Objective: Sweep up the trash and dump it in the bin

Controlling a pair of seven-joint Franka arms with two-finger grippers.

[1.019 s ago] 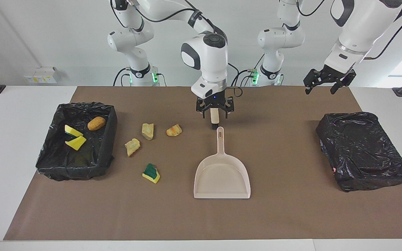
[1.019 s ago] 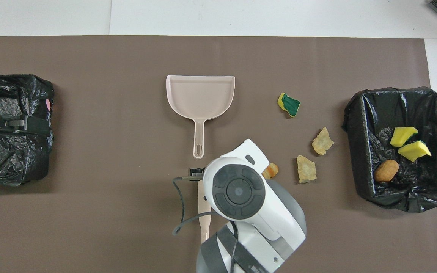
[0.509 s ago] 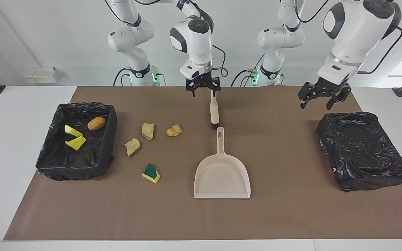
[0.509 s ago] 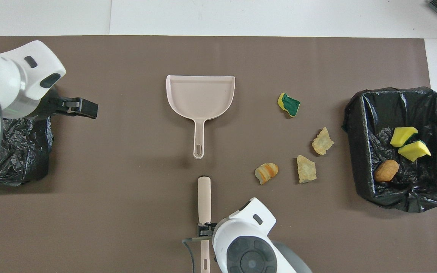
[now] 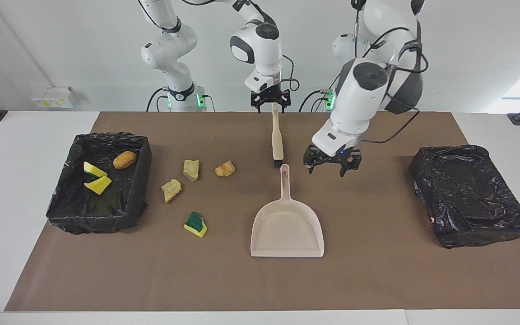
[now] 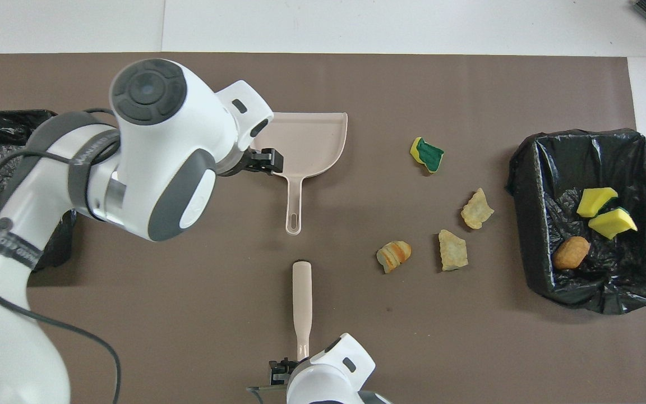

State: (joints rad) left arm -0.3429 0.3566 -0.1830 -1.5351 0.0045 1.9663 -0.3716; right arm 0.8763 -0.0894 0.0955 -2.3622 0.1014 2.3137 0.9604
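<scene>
Several trash scraps lie on the brown mat beside the bin: a green-topped sponge (image 5: 195, 224) (image 6: 427, 155), two tan lumps (image 5: 171, 189) (image 5: 191, 169) and an orange lump (image 5: 225, 169). The open black-lined bin (image 5: 139, 180) (image 6: 525, 224) holds two yellow sponges (image 5: 99, 184) and a brown lump (image 5: 125, 160). The beige dustpan (image 5: 287, 225) (image 6: 312, 140) lies flat, its handle toward the robots. The brush (image 5: 277, 140) (image 6: 302, 297) lies in line with that handle. My right gripper (image 5: 270, 99) (image 6: 282, 370) stands open over the brush's thin end. My left gripper (image 5: 331, 166) (image 6: 267, 163) hangs open beside the dustpan's handle.
A second box (image 5: 470, 194), wrapped shut in black plastic, sits at the left arm's end of the mat. The brown mat (image 5: 377, 280) covers most of the white table. A small white box (image 5: 54, 97) rests on the table near the right arm's base.
My left arm has swung from over the wrapped box down to beside the dustpan's handle. My right gripper has drawn back along the brush to its thin end. The brush lies still.
</scene>
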